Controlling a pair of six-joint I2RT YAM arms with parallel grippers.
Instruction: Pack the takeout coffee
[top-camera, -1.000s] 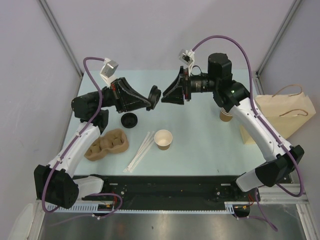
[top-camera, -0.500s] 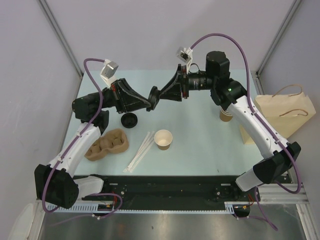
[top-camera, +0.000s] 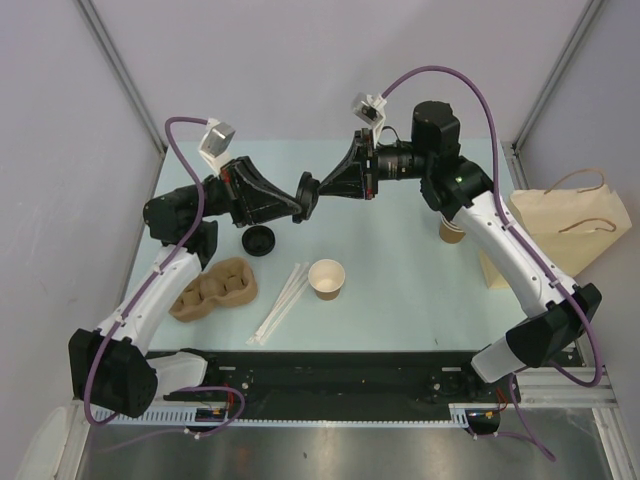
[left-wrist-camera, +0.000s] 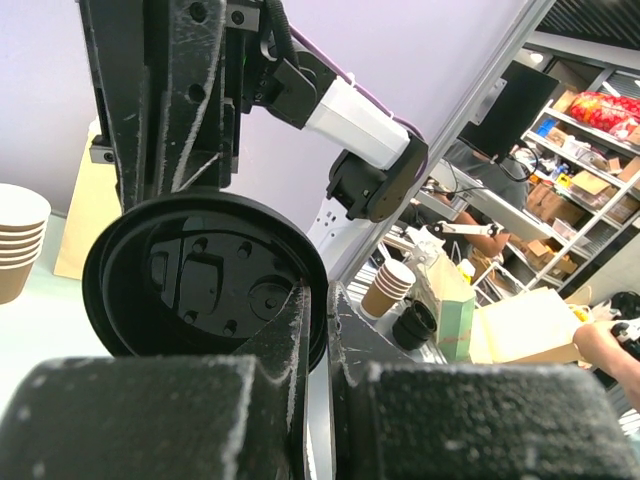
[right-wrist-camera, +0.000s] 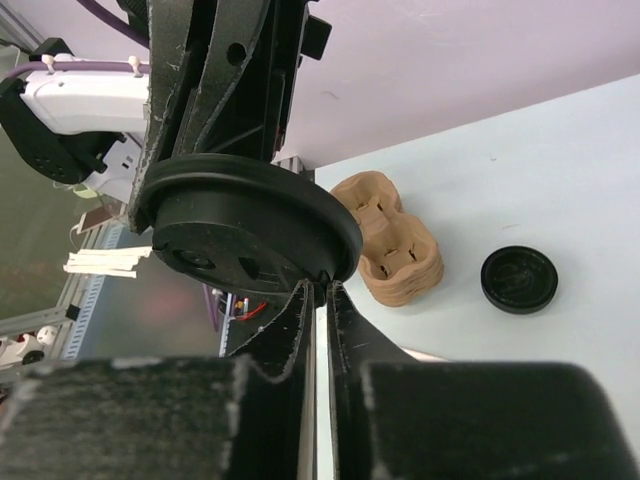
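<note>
Hanging in mid-air over the far half of the table (top-camera: 400, 300), a black lid (right-wrist-camera: 250, 225) is gripped on its rim from two sides. The left gripper (left-wrist-camera: 318, 310) is clamped on one part of the rim. The right gripper (right-wrist-camera: 318, 295) is pinched onto another part, its fingers almost meeting. The lid is held on edge, well above everything below.

The kraft paper cup (top-camera: 326, 279) is seen upright and open-topped near the table's middle. White sticks (top-camera: 282, 302) lie just to its left, not touching. Bare surface is noted to its right, up to the stack of cups (top-camera: 452, 231). A second lid (top-camera: 259, 240) lies flat under the left arm. A pulp cup carrier (top-camera: 213, 290) sits near the left edge, and a paper bag (top-camera: 565, 235) at the right edge.
</note>
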